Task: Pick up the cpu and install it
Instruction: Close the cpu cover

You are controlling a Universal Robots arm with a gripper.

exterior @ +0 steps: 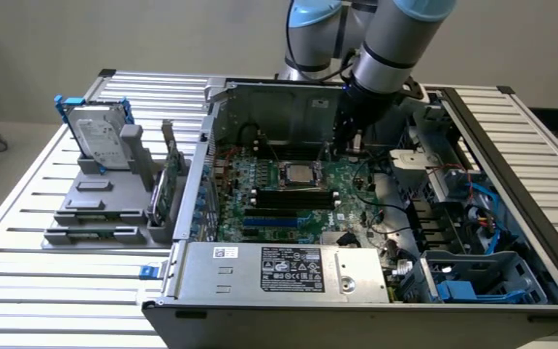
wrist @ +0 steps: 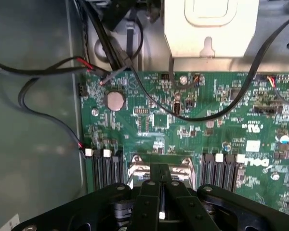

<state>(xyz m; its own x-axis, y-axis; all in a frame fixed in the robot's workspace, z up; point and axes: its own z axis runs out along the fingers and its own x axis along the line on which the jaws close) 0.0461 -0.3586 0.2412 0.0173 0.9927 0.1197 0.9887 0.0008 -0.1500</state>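
Observation:
The cpu point(exterior: 298, 173), a small square chip with a pale silvery top, lies flat inside the metal-framed socket on the green board point(exterior: 342, 185) in the open computer case. My gripper point(exterior: 350, 147) hangs above the board, toward the exterior view's right of the socket and apart from the chip. In the wrist view the gripper point(wrist: 161, 177) is shut, its black fingers pressed together with nothing held between them. They stand in front of the socket's shiny frame point(wrist: 137, 172) and hide the chip there.
A silver hard drive point(exterior: 99, 134) in a blue-edged frame stands on a grey fixture point(exterior: 95, 211) at the exterior view's left. The power supply point(exterior: 279, 269) closes the case's near side. Black cables point(wrist: 48, 72) cross the board, near a coin battery point(wrist: 115, 101) and memory slots point(wrist: 106, 168).

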